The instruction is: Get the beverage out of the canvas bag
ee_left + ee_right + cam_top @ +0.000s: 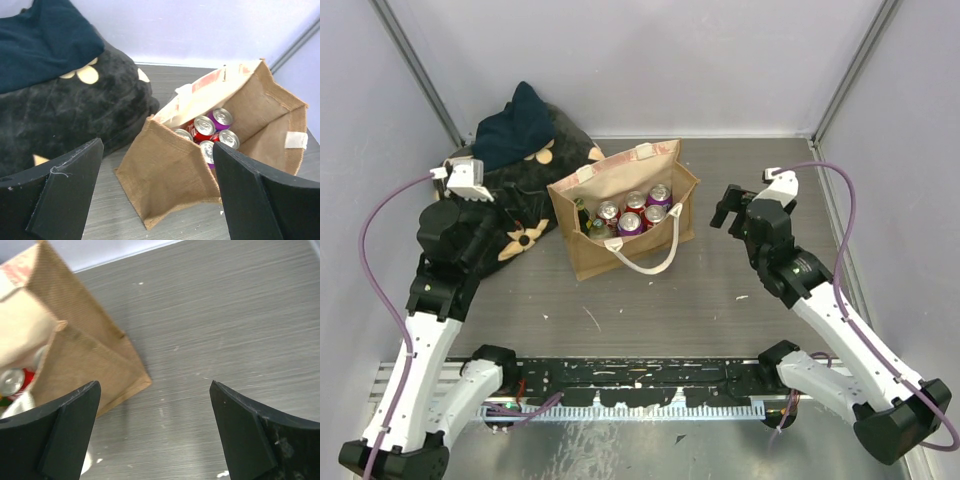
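The tan canvas bag point(595, 255) stands open at mid-table, one cream handle hanging over its front. Several red and purple beverage cans point(632, 222) stand upright inside, with a green bottle point(582, 212) at the left end. My left gripper point(492, 238) is open and empty, left of the bag over the black cushion. In the left wrist view it point(157, 165) faces the bag's near corner point(170, 180), with can tops point(204, 127) beyond. My right gripper point(728, 212) is open and empty, right of the bag. In the right wrist view it point(155, 390) hangs over bare table beside the bag's corner point(85, 360).
A black cushion with beige flower prints point(525, 215) lies against the bag's left side, a dark blue cloth point(515, 125) on top of it. Pale walls close the back and sides. A black rail point(650, 385) runs along the near edge.
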Action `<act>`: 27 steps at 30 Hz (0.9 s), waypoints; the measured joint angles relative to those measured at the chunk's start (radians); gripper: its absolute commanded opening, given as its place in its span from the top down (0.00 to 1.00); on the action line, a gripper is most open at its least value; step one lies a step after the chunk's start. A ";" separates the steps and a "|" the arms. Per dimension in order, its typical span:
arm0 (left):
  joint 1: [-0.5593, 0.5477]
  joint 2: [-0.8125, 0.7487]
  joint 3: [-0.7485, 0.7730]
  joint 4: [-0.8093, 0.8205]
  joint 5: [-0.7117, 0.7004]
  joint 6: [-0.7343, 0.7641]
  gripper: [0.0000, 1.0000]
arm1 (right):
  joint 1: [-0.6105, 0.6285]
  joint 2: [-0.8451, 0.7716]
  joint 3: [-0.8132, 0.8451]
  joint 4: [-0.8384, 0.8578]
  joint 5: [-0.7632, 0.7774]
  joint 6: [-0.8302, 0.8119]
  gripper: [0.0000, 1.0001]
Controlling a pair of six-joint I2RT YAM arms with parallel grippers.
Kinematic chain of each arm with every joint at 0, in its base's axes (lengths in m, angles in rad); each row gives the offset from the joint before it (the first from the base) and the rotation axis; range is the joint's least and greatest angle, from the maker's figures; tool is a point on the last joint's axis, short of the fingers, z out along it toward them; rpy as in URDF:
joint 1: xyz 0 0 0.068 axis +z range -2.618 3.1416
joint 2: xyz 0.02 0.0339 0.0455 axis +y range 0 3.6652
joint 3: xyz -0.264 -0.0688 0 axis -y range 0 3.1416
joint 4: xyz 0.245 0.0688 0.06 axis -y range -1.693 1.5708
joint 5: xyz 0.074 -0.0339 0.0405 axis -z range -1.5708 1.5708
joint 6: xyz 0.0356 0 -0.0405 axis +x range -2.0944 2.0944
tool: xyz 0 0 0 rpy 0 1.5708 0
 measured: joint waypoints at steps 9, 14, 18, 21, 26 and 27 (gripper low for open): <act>-0.141 0.101 0.050 -0.003 0.000 0.056 0.02 | 0.095 0.060 0.067 0.022 -0.099 0.140 0.05; -0.188 0.149 0.061 -0.003 0.000 0.073 0.02 | 0.108 0.108 0.075 0.064 -0.122 0.196 0.05; -0.216 0.188 0.089 -0.002 0.002 0.084 0.02 | 0.112 0.181 0.103 0.084 -0.135 0.208 0.05; -0.242 0.218 0.122 0.003 0.006 0.097 0.02 | 0.113 0.218 0.107 0.104 -0.148 0.216 0.05; -0.276 0.266 0.141 0.032 0.009 0.105 0.02 | 0.113 0.253 0.107 0.123 -0.150 0.217 0.10; -0.284 0.280 0.141 0.039 0.010 0.105 0.02 | 0.113 0.259 0.107 0.124 -0.150 0.215 0.14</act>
